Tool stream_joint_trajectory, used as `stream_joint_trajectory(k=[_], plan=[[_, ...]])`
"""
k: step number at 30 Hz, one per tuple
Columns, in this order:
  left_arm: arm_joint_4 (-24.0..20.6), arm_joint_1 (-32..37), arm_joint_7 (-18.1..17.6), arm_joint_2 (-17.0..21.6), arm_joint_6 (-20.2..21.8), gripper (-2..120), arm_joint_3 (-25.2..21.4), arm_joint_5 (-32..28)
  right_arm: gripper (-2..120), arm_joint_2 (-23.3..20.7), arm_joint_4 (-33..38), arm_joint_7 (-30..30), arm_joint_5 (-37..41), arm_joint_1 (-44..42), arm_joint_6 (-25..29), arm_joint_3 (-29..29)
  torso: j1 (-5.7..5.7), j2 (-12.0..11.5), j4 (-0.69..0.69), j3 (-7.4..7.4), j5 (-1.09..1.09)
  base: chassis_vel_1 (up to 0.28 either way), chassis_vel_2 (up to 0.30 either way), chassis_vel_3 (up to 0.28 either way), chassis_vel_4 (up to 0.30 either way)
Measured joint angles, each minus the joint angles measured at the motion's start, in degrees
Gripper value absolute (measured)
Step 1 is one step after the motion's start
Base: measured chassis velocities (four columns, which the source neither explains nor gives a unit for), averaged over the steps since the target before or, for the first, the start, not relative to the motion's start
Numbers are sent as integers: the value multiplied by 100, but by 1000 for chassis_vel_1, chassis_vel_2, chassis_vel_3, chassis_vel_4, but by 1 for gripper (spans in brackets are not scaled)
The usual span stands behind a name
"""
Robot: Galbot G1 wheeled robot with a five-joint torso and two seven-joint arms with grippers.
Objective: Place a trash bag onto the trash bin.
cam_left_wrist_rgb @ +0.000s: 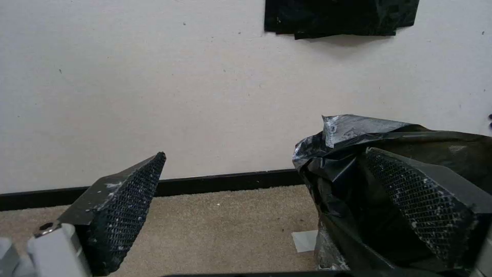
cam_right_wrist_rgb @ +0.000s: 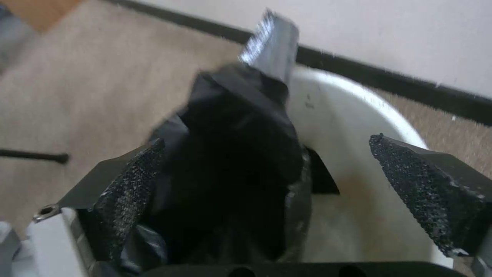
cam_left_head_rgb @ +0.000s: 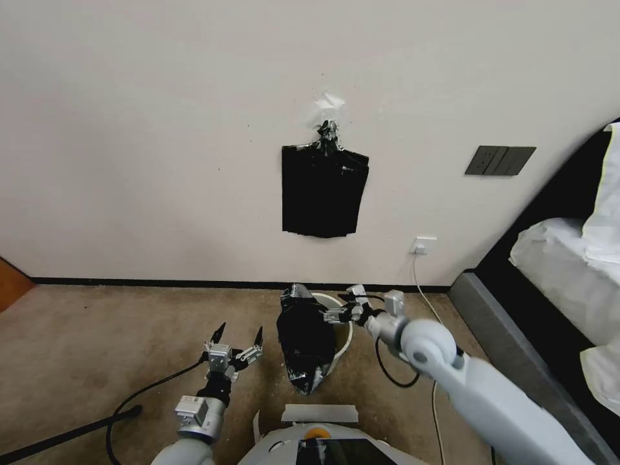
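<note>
Currently both the left gripper [cam_left_head_rgb: 236,343] and right gripper [cam_left_head_rgb: 342,309] gape empty; the trash bag [cam_left_head_rgb: 305,342] slumps over the trash bin [cam_left_head_rgb: 347,336] at its 9 o'clock rim, unheld, so it may slide off

The trash bin [cam_left_head_rgb: 341,336] sits mostly behind the trash bag [cam_left_head_rgb: 305,345] in the head view — a curve of rim shows beside the right claw [cam_left_head_rgb: 340,309], the rest is covered. In the right wrist view the whole scene is smeared by blur, and the bag's lower folds run off the picture's edge just under that claw's spread fingers [cam_right_wrist_rgb: 130,188]. From the left wrist, the bag is cut off at the edge past the left claw [cam_left_wrist_rgb: 287,207], and one finger [cam_left_wrist_rgb: 425,207] overlaps it; whether they touch cannot be told. The bundle of bags [cam_left_wrist_rgb: 341,17] on the wall is cropped there too.
</note>
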Motion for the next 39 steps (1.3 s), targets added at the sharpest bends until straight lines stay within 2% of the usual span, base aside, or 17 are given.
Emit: stream_joint_trajectory(k=[1, 7, 8, 11, 13, 16, 22, 24, 25, 27, 28, 30, 31, 34, 35, 36, 39], plan=[[0, 0, 0, 0, 0, 100, 0, 0, 95, 0, 0, 0, 0, 0, 0, 0, 0, 0, 0, 0, 0, 0, 0, 0, 0], [25, -155, -2, 83, 167, 100, 121, -34, 72, 46, -245, -24, 16, 223, 8, -258, 0, 0, 0, 0, 1, 0, 0, 0, 0], [25, -155, -2, 83, 167, 100, 121, -34, 72, 46, -245, -24, 16, 223, 8, -258, 0, 0, 0, 0, 1, 0, 0, 0, 0], [46, -272, -10, 182, 264, 100, 195, -69, 58, 40, -274, 12, 41, 231, 0, -318, 0, 0, 0, 0, 1, 0, 0, 0, 0], [58, -321, -13, 212, 289, 100, 225, -72, 54, 39, -295, 26, 42, 229, -1, -331, 0, 0, 0, 0, 0, 0, 0, 0, 0], [79, -416, -19, 276, 355, 100, 297, -89, 37, 50, -382, 57, 41, 228, -6, -341, 0, 0, 0, 0, 1, 0, 0, 0, 0], [92, -504, -34, 346, 436, 100, 366, -121, 21, 47, -418, 72, 36, 231, -19, -352, 0, 0, 0, 0, 1, 0, 0, 0, 0], [107, -635, -75, 440, 571, 100, 489, -200, 9, 45, -421, 77, 9, 181, -21, -352, 0, 0, 1, 0, 1, 0, 0, 0, 0], [107, -635, -75, 440, 571, 100, 489, -200, 9, 45, -421, 77, 9, 181, -21, -352, 0, 0, 1, 0, 1, 0, 0, 0, 0], [105, -851, -241, 555, 852, 100, 695, -394, 0, 46, -398, 102, -62, 114, 1, -352, 0, 0, 0, 0, 1, 0, 0, 0, 0], [105, -851, -241, 555, 852, 100, 695, -394, 0, 46, -398, 102, -62, 114, 1, -352, 0, 0, 0, 0, 1, 0, 0, 0, 0], [48, -1194, -463, 695, 1348, 100, 941, -829, 0, 56, -344, 151, -94, 66, 24, -343, 0, 0, 0, 0, 1, 0, 0, 0, 0], [48, -1194, -463, 695, 1348, 100, 941, -829, 0, 56, -344, 151, -94, 66, 24, -343, 0, 0, 0, 0, 1, 0, 0, 0, 0], [46, -1765, -838, 870, 2105, 100, 1277, -1453, 0, 55, -289, 191, -109, 55, 34, -340, 0, 0, 0, 0, 1, 0, 0, 0, 0], [46, -1765, -838, 870, 2105, 100, 1277, -1453, 0, 55, -289, 191, -109, 55, 34, -340, 0, 0, 0, 0, 1, 0, 0, 0, 0], [54, -1919, -944, 900, 2312, 100, 1374, -1613, 0, 54, -273, 201, -109, 55, 35, -339, 0, 0, 0, 0, 1, 0, 0, 0, 0], [190, -2697, -1404, 981, 3201, 100, 1760, -2059, 0, 41, -243, 232, -106, 71, 35, -335, 0, 0, 0, 0, 1, 0, 0, 0, 0]])
